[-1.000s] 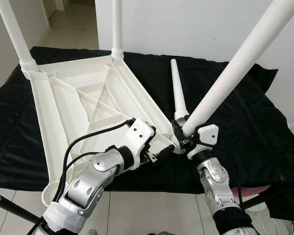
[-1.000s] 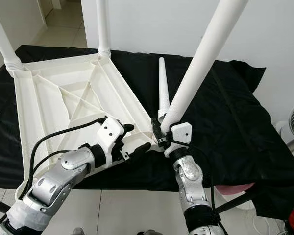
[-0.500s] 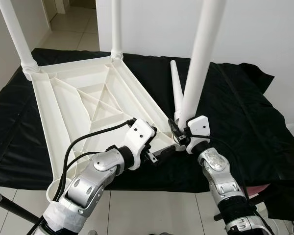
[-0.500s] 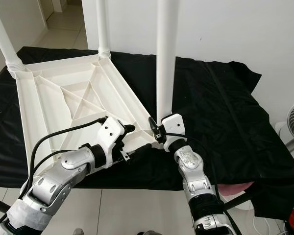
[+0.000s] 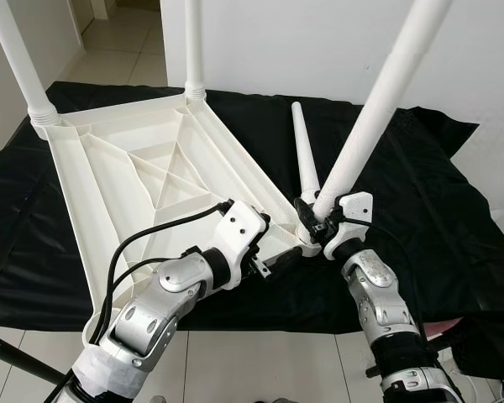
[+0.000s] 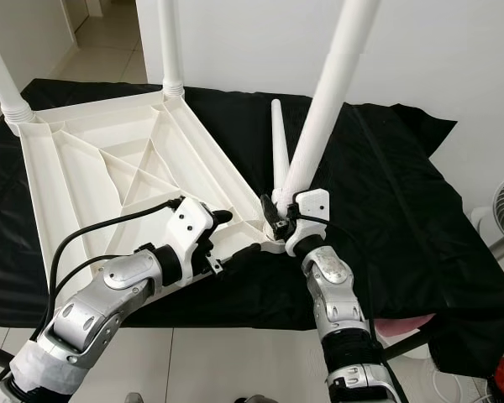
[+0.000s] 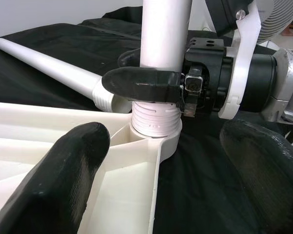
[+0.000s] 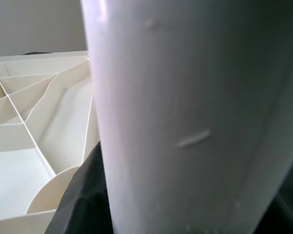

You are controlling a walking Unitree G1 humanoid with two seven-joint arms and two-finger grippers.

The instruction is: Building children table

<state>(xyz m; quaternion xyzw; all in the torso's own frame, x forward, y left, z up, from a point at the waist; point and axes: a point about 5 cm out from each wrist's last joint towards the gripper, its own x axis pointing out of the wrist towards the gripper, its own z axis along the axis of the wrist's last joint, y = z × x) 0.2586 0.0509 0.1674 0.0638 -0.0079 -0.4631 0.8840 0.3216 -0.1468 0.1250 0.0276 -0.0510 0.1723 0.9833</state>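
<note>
In the left eye view, the upturned tabletop (image 5: pixel 143 180) lies on black cloth (image 5: pixel 420 201). At its near corner, a tilted leg (image 5: pixel 365 126) is clamped low by the right gripper (image 5: pixel 312 225). The leg is judged light, stiff and slippery.

In the left wrist view, the left gripper (image 7: pixel 166 161) fingers are seen spread beside that corner socket (image 7: pixel 158 134). A spare leg (image 7: pixel 49 66) lies just beyond, and open room is judged to lie above.

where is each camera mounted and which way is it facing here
Left eye, right eye: on the head, looking down at the upturned tabletop on black cloth; both arms show.
Left wrist: along the open left claw, facing the corner socket and right claw.
Right wrist: close against the gripped leg.
All share that leg.
</note>
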